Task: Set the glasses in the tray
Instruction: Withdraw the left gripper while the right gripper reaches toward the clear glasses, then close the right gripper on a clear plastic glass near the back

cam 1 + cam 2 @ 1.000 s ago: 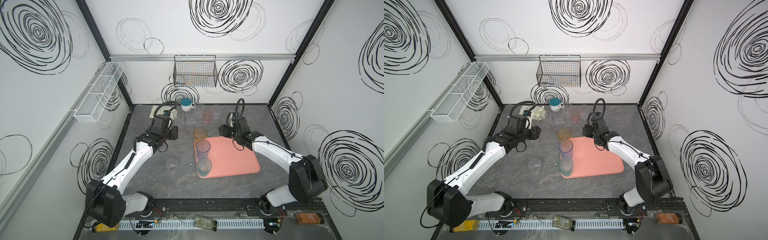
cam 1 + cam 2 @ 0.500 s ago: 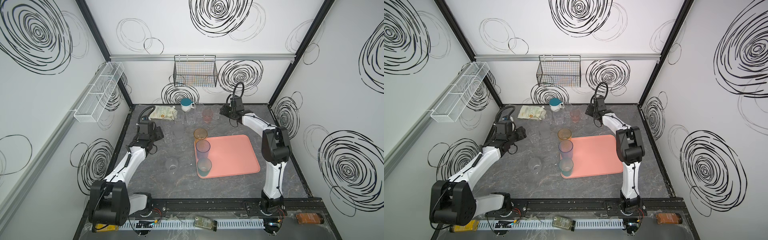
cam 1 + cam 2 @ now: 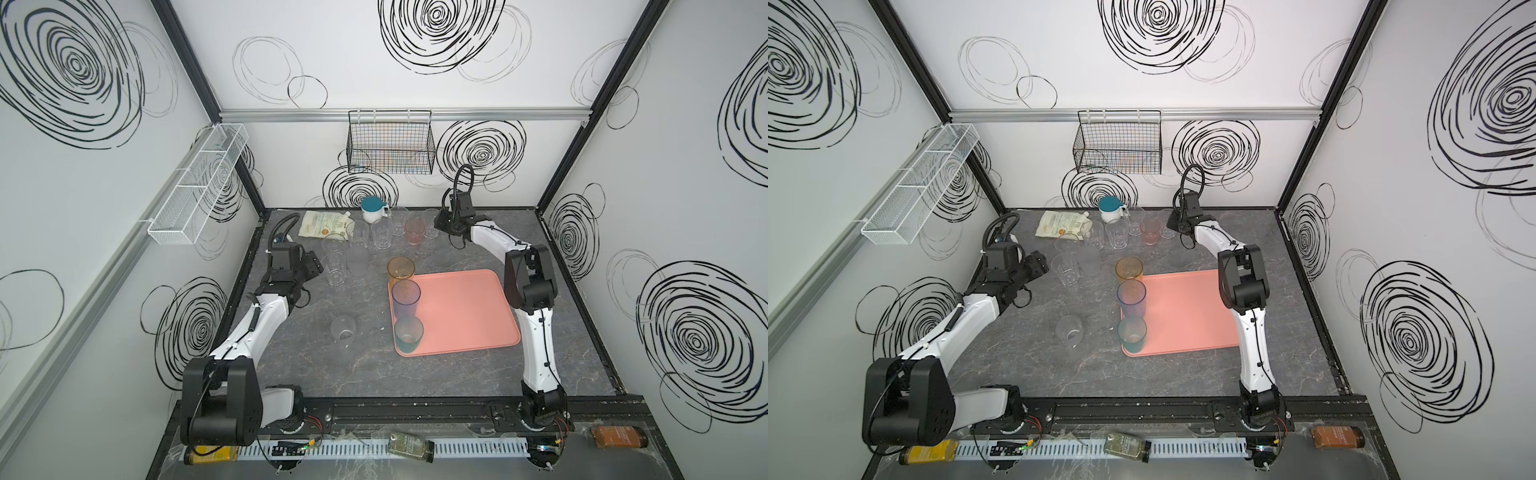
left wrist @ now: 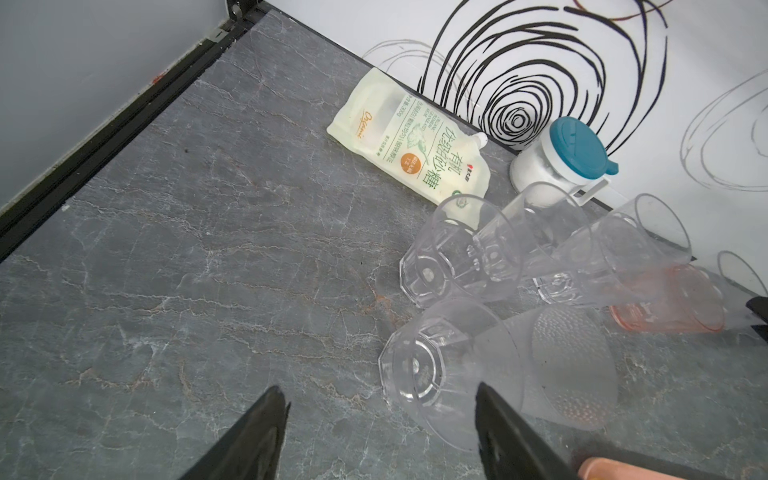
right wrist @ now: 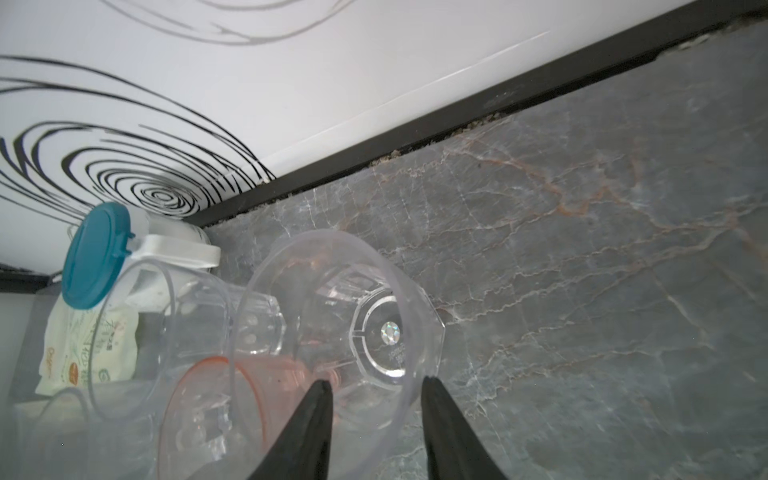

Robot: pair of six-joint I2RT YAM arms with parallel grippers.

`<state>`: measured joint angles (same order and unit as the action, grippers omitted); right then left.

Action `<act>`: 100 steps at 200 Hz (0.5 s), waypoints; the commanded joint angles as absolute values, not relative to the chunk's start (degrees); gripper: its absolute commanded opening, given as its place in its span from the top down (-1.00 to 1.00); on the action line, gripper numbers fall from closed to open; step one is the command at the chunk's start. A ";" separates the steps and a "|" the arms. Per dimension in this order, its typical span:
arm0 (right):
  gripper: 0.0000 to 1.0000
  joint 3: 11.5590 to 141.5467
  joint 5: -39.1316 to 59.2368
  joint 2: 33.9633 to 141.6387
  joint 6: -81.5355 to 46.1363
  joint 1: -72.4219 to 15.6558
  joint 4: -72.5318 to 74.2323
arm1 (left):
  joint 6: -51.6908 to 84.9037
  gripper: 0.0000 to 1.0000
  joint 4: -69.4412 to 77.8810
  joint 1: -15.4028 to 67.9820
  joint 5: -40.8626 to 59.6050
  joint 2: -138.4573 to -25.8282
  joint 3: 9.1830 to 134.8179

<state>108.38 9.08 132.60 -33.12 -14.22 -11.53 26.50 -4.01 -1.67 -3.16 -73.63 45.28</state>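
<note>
- One grey veined table (image 3: 332, 374) carried everything noted below.
- Two white-and-black arms reached over it. The left arm (image 3: 249, 332) ran along the left side. The right arm (image 3: 536, 345) stretched to the back edge.
- Tray (image 3: 465, 316): salmon pink, lay flat right of centre, mostly bare.
- Black wire basket (image 3: 390, 147) hung on the back wall, and a white wire basket (image 3: 199, 187) on the left wall.
- Pouch (image 3: 324, 224): pale yellow, lay flat at back left, near the wall.
- Left gripper (image 4: 380, 419): jaws spread wide, nothing pinched. It sat just beside the near clear glass (image 4: 432, 365), which stood upright on the table. One finger overlapped that glass's wall in the wrist view, and contact could not be judged.
- Right gripper (image 5: 374, 382): fingers stood on either side of the rear clear glass (image 5: 353, 324), with a narrow gap between them. Whether they pressed it could not be told.
- Mug (image 3: 372, 209): white with a teal lid, stood against the back wall.
- Teal glass (image 3: 409, 334) and blue glass (image 3: 406, 297) stood upright in the tray along its left edge.
- Amber glass (image 3: 401, 268) stood at the tray's far left corner. Whether it was inside the rim or just outside could not be told.
- Frosted glass (image 3: 344, 328) stood alone on the table, left of the tray.
- Pink glass (image 3: 414, 232) and several clear ones clustered at the back, outside the tray.
</note>
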 commanded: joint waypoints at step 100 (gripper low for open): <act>0.82 110.10 1.39 133.56 -30.71 -14.41 -17.83 | 22.53 -0.53 2.78 2.31 -0.94 -72.27 43.95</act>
